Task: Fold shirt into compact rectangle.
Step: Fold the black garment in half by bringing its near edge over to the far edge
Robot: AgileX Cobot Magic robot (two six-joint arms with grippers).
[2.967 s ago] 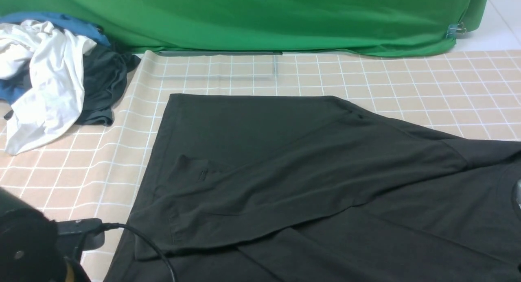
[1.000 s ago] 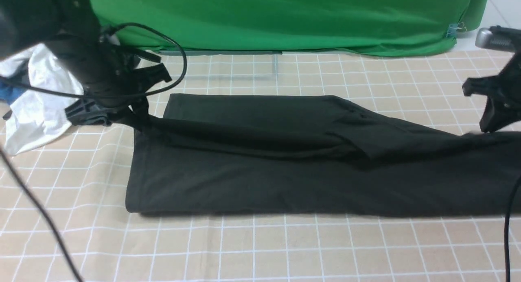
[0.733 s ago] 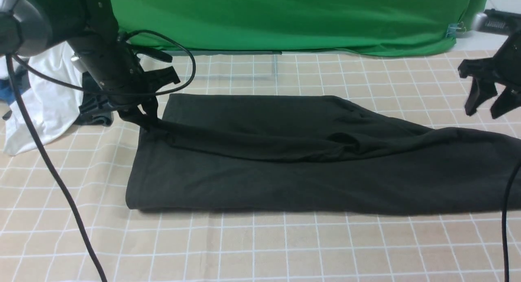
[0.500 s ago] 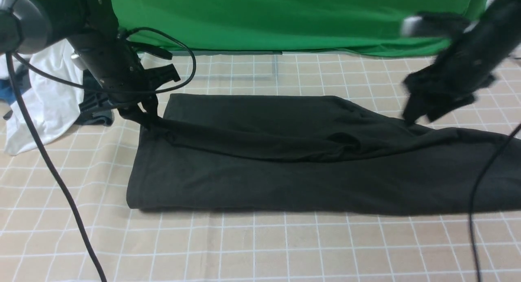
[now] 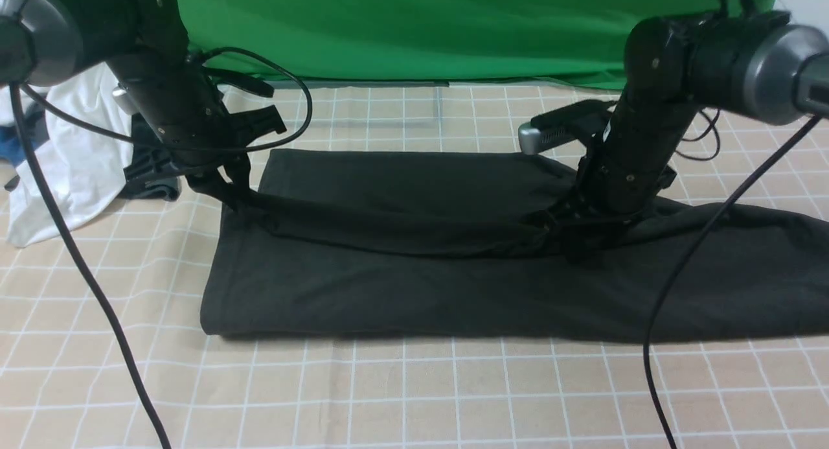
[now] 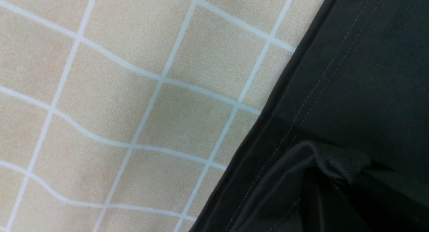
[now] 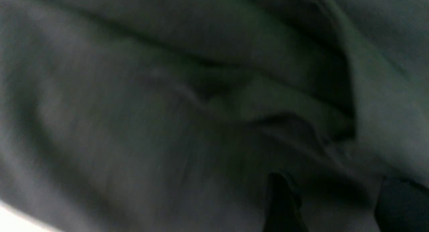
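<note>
We see the shirt lying on the surface. It is folded into a long dark band. We say where things are by the shirt.

The left hand is at the shirt's left edge, nearer than its far left corner. It is clamped tight on the cloth there, and the held cloth is lifted a little off the surface. In the left wrist view, the shirt's stitched edge lies on the checked surface.

The right hand is down on top of the shirt, to the right of its middle, where the cloth is bunched up. In the right wrist view, its two fingertips stand apart, with shirt cloth close by them. That picture is blurry, so we cannot tell if they pinch any cloth.

A white cloth lies left of the shirt, not touching it. A green cloth hangs behind the shirt.
</note>
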